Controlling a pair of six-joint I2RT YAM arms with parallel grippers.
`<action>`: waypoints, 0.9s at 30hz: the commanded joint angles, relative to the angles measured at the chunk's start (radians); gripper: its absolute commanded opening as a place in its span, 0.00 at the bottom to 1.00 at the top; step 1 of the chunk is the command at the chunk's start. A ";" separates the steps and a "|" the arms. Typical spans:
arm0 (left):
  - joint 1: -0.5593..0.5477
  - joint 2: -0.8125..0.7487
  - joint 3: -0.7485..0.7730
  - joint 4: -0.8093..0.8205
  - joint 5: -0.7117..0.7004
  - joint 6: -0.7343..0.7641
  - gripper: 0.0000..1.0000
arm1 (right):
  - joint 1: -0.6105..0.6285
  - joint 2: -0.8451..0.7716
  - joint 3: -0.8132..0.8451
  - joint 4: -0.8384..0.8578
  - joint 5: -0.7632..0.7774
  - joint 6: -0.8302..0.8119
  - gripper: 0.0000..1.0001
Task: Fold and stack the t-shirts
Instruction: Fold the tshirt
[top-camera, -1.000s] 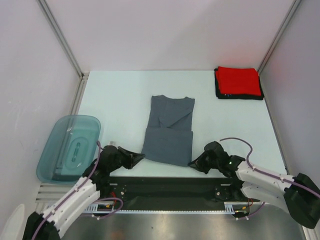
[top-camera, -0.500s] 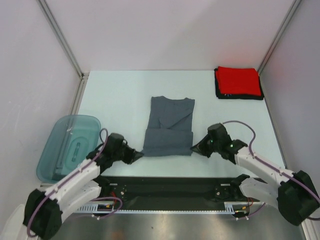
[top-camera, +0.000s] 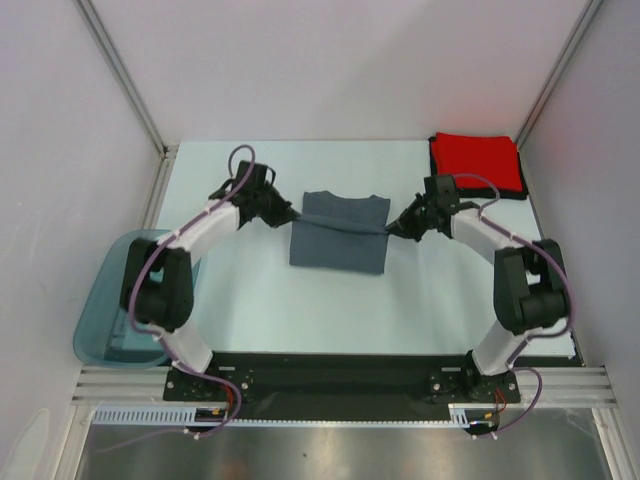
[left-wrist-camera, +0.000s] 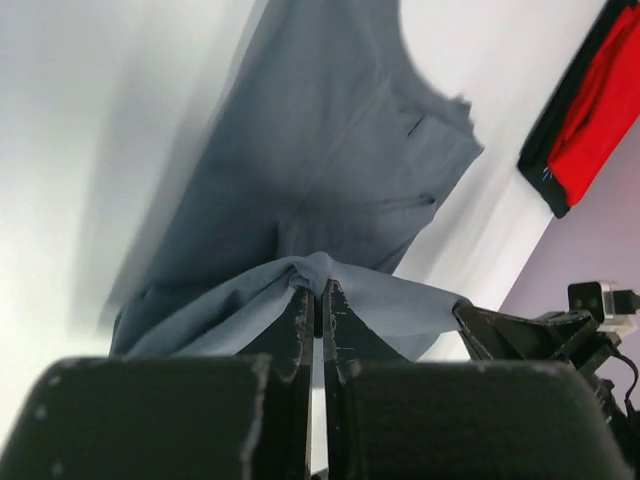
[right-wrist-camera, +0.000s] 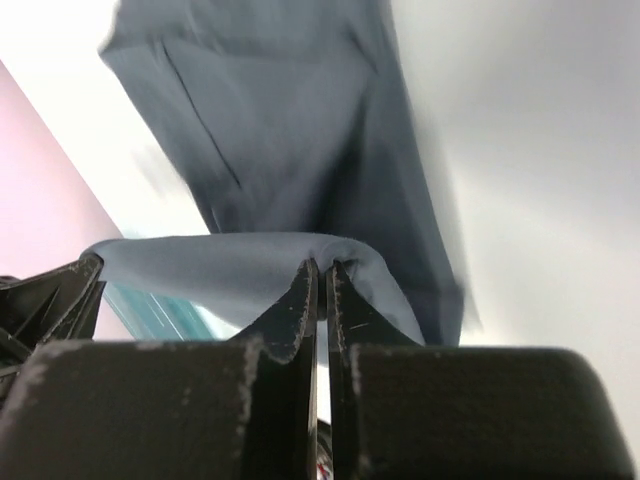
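Where the blue-grey t-shirt (top-camera: 338, 246) lies doubled | left tool (left-wrist-camera: 314, 292) pinching its edge | right tool (right-wrist-camera: 322, 268) likewise

I can read no writing, label, brand, number or sign in any of my three views. The nearest candidate is a tiny pale speck on the edge of the folded black cloth t-shirt (left-wrist-camera: 532, 162), under the folded bright red cloth t-shirt (left-wrist-camera: 600, 110). It is too small for me to make out.

Walls (top-camera: 330, 60): plain white panels, three sides
Table (top-camera: 450, 290): pale mint top
Corner posts (top-camera: 122, 78): grey metal, 11 and 1 o'clock
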 joint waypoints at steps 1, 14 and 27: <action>0.049 0.117 0.165 -0.040 0.038 0.131 0.00 | -0.043 0.095 0.135 0.022 -0.049 -0.071 0.00; 0.117 0.448 0.532 -0.031 0.171 0.119 0.00 | -0.104 0.374 0.462 0.003 -0.106 -0.092 0.00; 0.125 0.625 0.672 0.031 0.276 0.086 0.00 | -0.129 0.433 0.501 0.002 -0.080 -0.074 0.00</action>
